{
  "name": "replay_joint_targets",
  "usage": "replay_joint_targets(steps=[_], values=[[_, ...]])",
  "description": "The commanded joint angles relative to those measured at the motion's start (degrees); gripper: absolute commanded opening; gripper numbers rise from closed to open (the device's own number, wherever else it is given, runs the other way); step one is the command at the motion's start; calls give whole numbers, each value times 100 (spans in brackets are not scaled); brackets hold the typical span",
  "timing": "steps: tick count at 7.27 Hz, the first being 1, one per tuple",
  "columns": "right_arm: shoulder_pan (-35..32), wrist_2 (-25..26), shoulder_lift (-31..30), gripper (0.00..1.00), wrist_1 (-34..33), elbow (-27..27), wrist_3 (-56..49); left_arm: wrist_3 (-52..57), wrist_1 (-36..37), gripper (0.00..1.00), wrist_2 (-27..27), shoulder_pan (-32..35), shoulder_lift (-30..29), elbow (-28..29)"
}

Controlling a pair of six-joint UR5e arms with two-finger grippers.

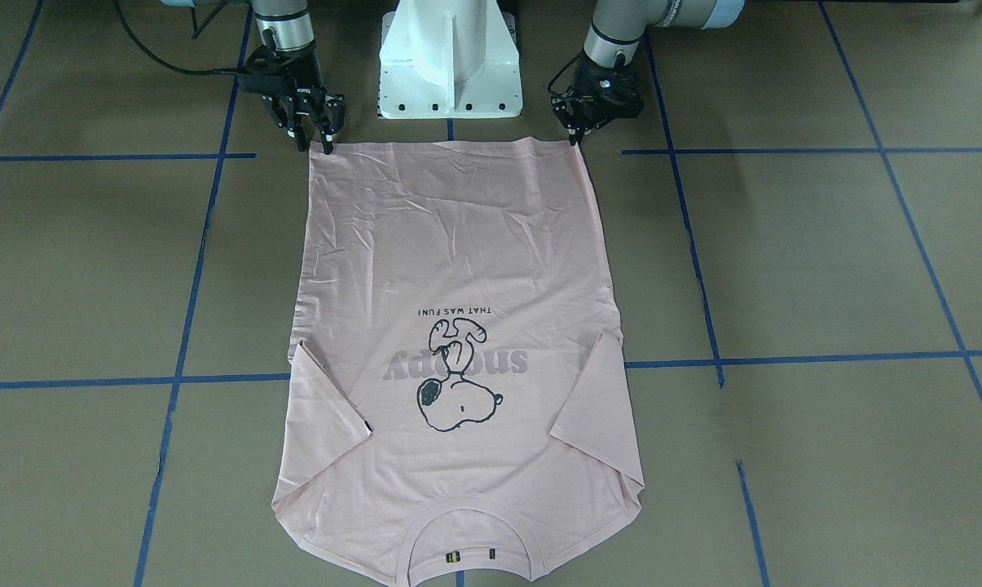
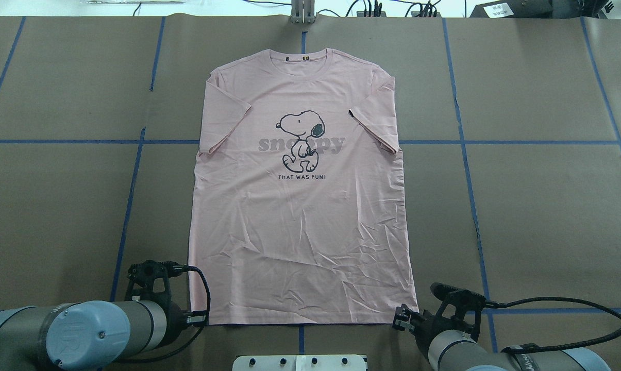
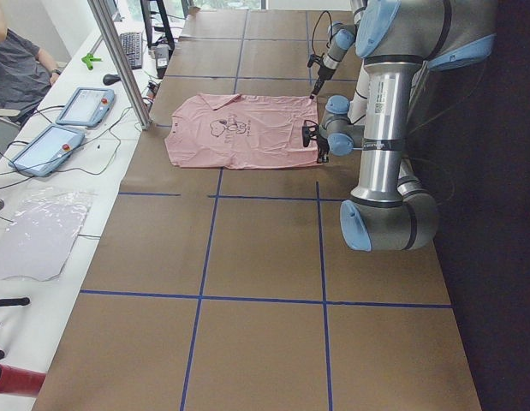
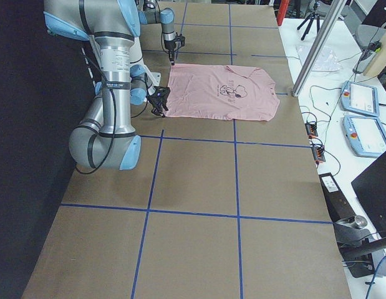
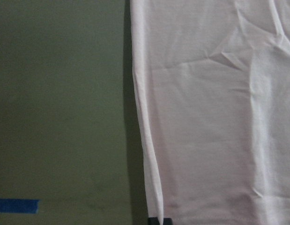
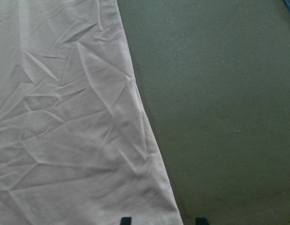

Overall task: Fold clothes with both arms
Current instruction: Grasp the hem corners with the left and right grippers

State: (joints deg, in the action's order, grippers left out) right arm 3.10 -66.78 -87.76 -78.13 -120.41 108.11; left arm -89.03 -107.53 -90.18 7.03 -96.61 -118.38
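Currently, one item on the table [image 2: 537,216]: a pink T-shirt [image 2: 300,216], centre of the overhead frame, flat, print up, sleeves lying inward over the body. We judge folding barely begun, with all body folds yet to do.

Left gripper [image 1: 576,137], upper right of the front frame, tips at a hem corner; it is closed, pinching the cloth. Right gripper [image 1: 315,145], upper left, fingers parted astride the other corner, gripping nothing.

Legible: "snoopy" in grey across the dog print [image 2: 301,139], and "THAT WAS FUN!" [image 2: 301,178] beneath.
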Motion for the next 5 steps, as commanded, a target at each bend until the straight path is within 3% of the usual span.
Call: replay_joint_targets(steps=[1, 2, 3, 5], values=[[6, 7, -5, 38, 0, 18, 52, 0, 4, 0, 0, 0, 1, -9], [15, 68, 13, 25, 0, 18, 87, 0, 4, 0, 0, 0, 1, -9], [15, 77, 22, 3, 0, 18, 96, 0, 4, 0, 0, 0, 1, -18], [6, 147, 39, 0, 0, 0, 96, 0, 4, 0, 0, 0, -7, -18]])
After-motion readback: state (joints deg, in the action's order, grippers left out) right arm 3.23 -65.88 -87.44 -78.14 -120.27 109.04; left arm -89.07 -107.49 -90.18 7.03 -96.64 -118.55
